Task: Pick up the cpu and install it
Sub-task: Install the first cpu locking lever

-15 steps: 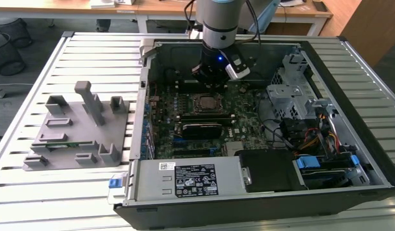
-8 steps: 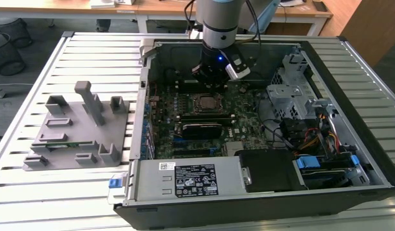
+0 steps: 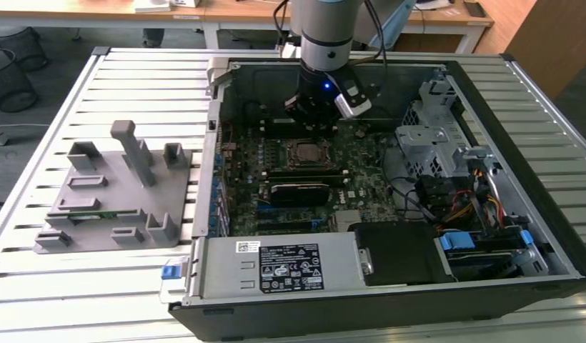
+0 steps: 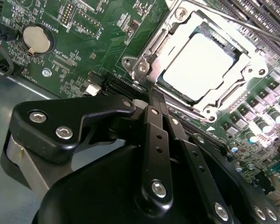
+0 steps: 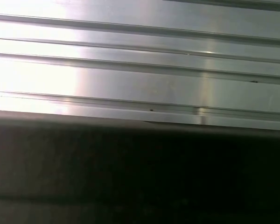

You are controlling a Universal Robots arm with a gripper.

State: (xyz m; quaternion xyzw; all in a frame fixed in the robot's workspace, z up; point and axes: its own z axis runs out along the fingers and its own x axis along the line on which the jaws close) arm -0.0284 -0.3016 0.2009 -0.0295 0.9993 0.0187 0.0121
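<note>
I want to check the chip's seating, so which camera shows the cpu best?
The second wrist view: the cpu lies close and bright in its socket frame, just beyond the gripper. The exterior view shows it small and dark on the motherboard. The first wrist view faces ribbed metal.

**Bright light, shiny glare, one dark half**

The exterior view is bright and even, with soft shadows inside the computer case (image 3: 389, 186). In the second wrist view, light bounces off the cpu (image 4: 200, 65), so its metal top looks almost white. The gripper (image 4: 151, 93) up close is a little blurry. In the first wrist view, the ribbed metal table (image 5: 140, 70) glares white, and the lower half is dark.
</note>
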